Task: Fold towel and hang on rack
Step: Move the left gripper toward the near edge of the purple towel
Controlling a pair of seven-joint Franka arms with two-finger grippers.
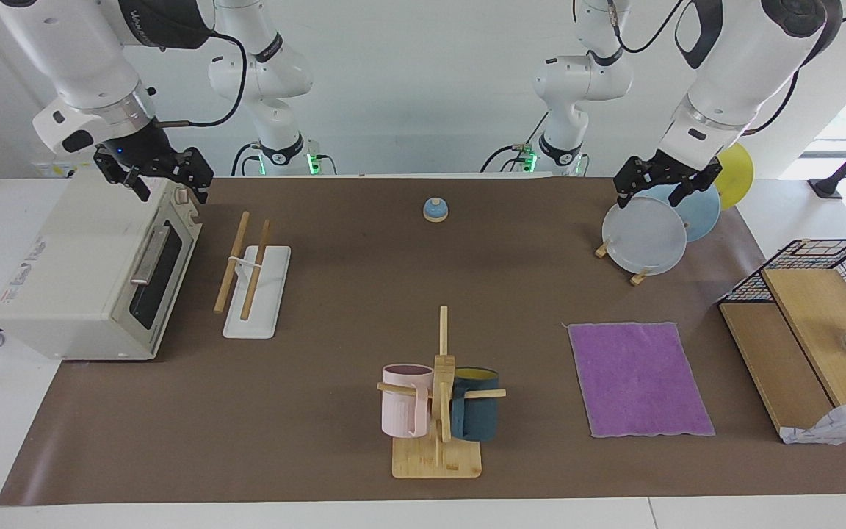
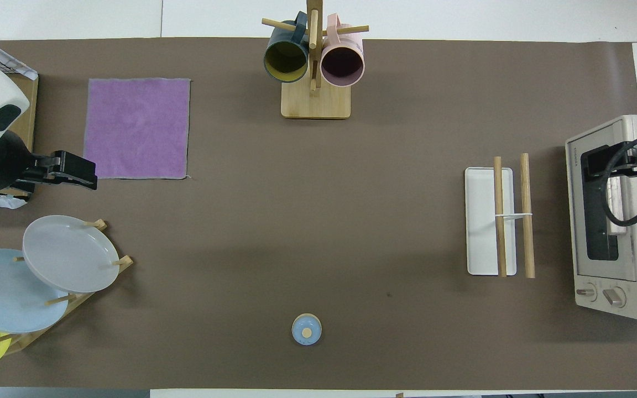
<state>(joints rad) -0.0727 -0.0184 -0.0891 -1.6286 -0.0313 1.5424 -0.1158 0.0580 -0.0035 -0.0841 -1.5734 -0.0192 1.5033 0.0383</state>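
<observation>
Nearest the robots, a small blue bell (image 1: 435,210) sits on the brown desk (image 1: 335,411) about midway between the two arms, well apart from either tool. Up at the left arm's end, the left tool (image 1: 656,185) hangs in the air between the plate stand (image 1: 640,278) and the towel, clear of the grey plate (image 1: 645,235) and the blue plate (image 1: 702,209); a yellow plate (image 1: 737,175) stands nearest the robots in that row. Its fingers are apart. At the right arm's end, the right tool (image 1: 162,176) hangs over the top of the toaster oven (image 1: 78,272), away from its control-panel end — its fingers are likewise apart.

Just beside the oven's door side, toward the middle of the desk from the right tool, stands the rack (image 1: 250,272): two light-wood rods slanting over a flat white tray, with nothing on them.

Farther from the robots than the left tool and the plates, the towel (image 1: 637,378) lies flat and unfolded on the desk, purple face up, touched by neither tool. It is near a wooden board (image 1: 797,330) and a wire basket (image 1: 841,261) at the desk's edge, and well apart from the rack.

Farthest out, near the middle, a bamboo mug stand (image 1: 438,441) carries a pink mug (image 1: 405,400) and a dark teal mug (image 1: 476,404).
</observation>
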